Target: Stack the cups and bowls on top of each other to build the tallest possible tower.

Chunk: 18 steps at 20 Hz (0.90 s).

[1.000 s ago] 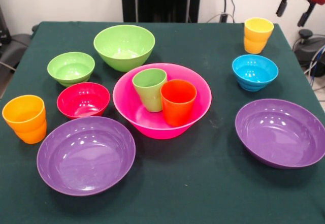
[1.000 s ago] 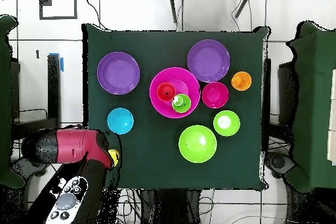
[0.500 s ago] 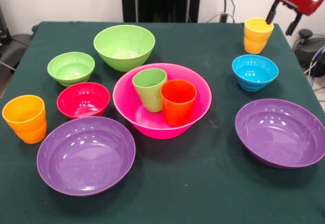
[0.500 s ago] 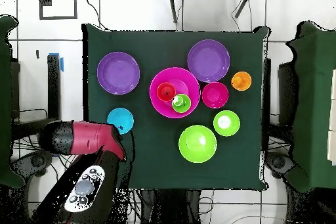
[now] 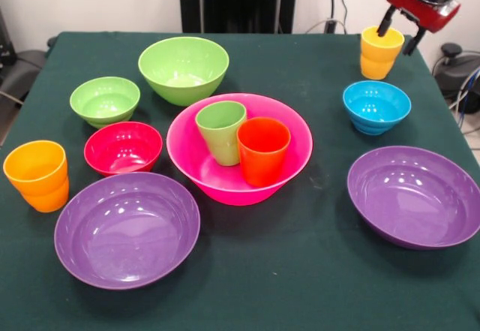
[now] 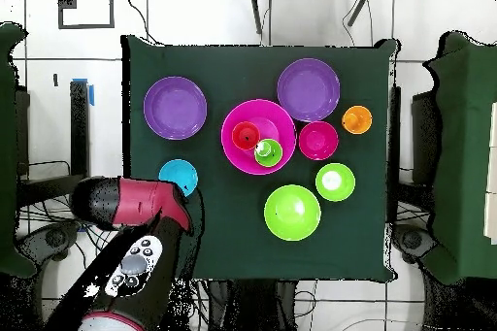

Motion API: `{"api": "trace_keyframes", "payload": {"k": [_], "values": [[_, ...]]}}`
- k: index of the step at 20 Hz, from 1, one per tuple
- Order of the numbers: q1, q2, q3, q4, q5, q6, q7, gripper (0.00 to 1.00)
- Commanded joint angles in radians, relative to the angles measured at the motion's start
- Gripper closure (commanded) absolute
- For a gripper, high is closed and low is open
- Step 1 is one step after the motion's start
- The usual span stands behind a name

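My gripper (image 5: 397, 34) is open at the far right corner, just above the yellow-orange cup (image 5: 381, 53). One finger (image 5: 385, 25) hangs over the cup's mouth and the other is outside its right rim. In the overhead view the red arm (image 6: 136, 201) hides this cup and the gripper. The hot-pink bowl (image 5: 187, 158) (image 6: 236, 152) sits mid-table with the green cup (image 5: 221, 130) (image 6: 268, 152) and the red-orange cup (image 5: 262, 149) (image 6: 245, 135) upright inside it. The orange cup (image 5: 36, 175) (image 6: 356, 119) stands alone at the left edge of the front view.
Around the pink bowl lie two purple bowls (image 5: 126, 228) (image 5: 416, 196), a red bowl (image 5: 122, 147), a small light-green bowl (image 5: 105, 100) and a medium light-green bowl (image 5: 184, 68). The blue bowl (image 5: 376, 106) (image 6: 178, 177) sits just in front of the yellow-orange cup.
The gripper has come in from the far right edge, moving left and down until it hangs over the yellow-orange cup. Cups and bowls have not moved.
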Motion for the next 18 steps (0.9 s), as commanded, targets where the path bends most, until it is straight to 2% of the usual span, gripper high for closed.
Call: {"api": "trace_keyframes", "payload": {"k": [1, 5, 11, 15, 18], "values": [[-0.021, 0.05, 0.144, -0.03, 0.05, 0.102, 0.164, 0.0], [-0.065, 0.035, 0.2, -0.002, 0.094, 0.13, 0.126, 0.0], [-0.119, 0.03, 0.262, 0.019, 0.126, 0.091, 0.064, 0.0], [-0.123, 0.039, 0.287, 0.018, 0.134, 0.04, 0.068, 0.0], [-0.099, 0.049, 0.253, -0.002, 0.102, 0.035, 0.1, 0.0]]}}
